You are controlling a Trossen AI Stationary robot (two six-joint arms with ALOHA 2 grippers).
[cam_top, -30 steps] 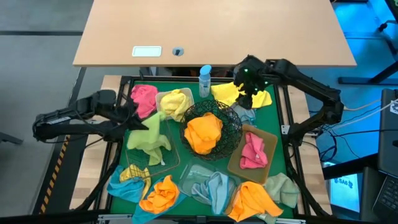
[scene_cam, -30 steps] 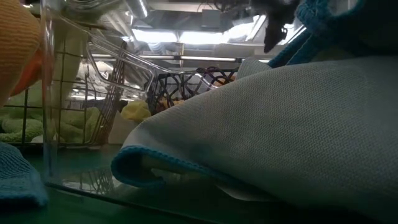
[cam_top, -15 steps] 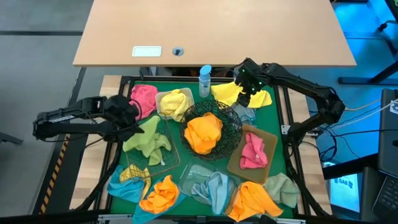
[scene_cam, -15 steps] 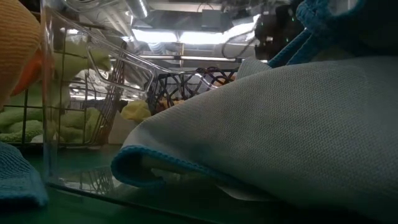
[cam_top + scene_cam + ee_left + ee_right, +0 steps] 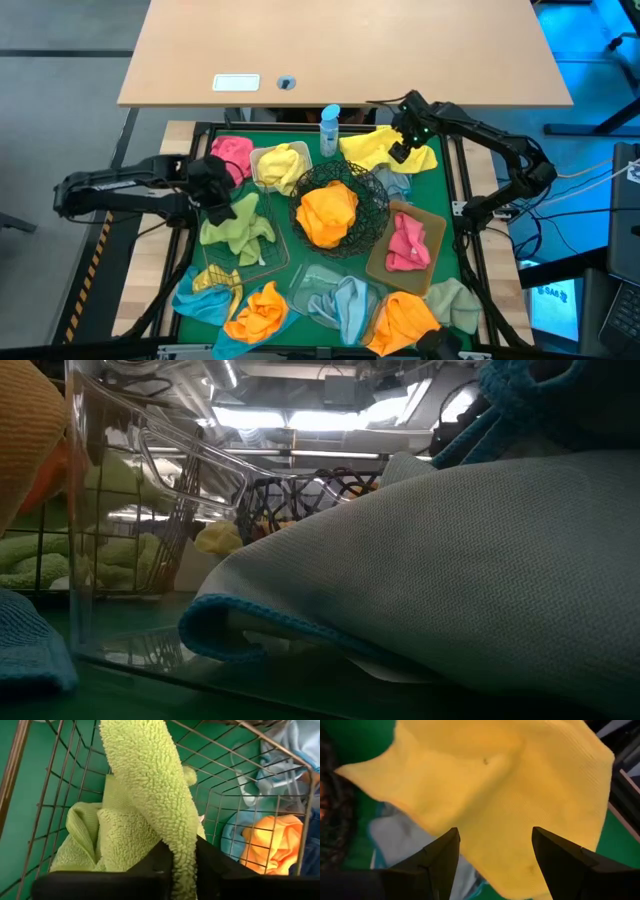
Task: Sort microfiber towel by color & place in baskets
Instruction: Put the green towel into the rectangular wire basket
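1. Towels lay all over the green mat [image 5: 448, 262]. At the near edge there were an orange towel [image 5: 258, 312], a light blue towel [image 5: 343, 303] in the clear plastic tray [image 5: 300, 279], and a second orange towel [image 5: 405, 318].
2. In the middle, the rectangular wire basket [image 5: 262, 264] held pale green towels [image 5: 243, 228], the round black wire bowl [image 5: 370, 193] held an orange one [image 5: 327, 212], and the tan tray [image 5: 433, 217] held a pink one [image 5: 407, 244].
3. The left arm reached in from the left side, stretched almost level, with the left gripper [image 5: 214, 190] over the far end of the wire basket.
4. In the left wrist view, a pale green towel [image 5: 150, 780] hung between the left fingers [image 5: 152, 862]; they pressed it from both sides, above the green towels already in the basket.
5. Farther back, the right arm was bent at the elbow and came in from the right side. The right gripper [image 5: 404, 142] pointed down over the yellow towel [image 5: 372, 150].
6. Its fingers [image 5: 437, 855] stood wide apart above this towel and held nothing.
7. At the far edge stood a spray bottle [image 5: 329, 128], a white tub [image 5: 262, 176] with a yellow towel, and a pink towel [image 5: 234, 153].
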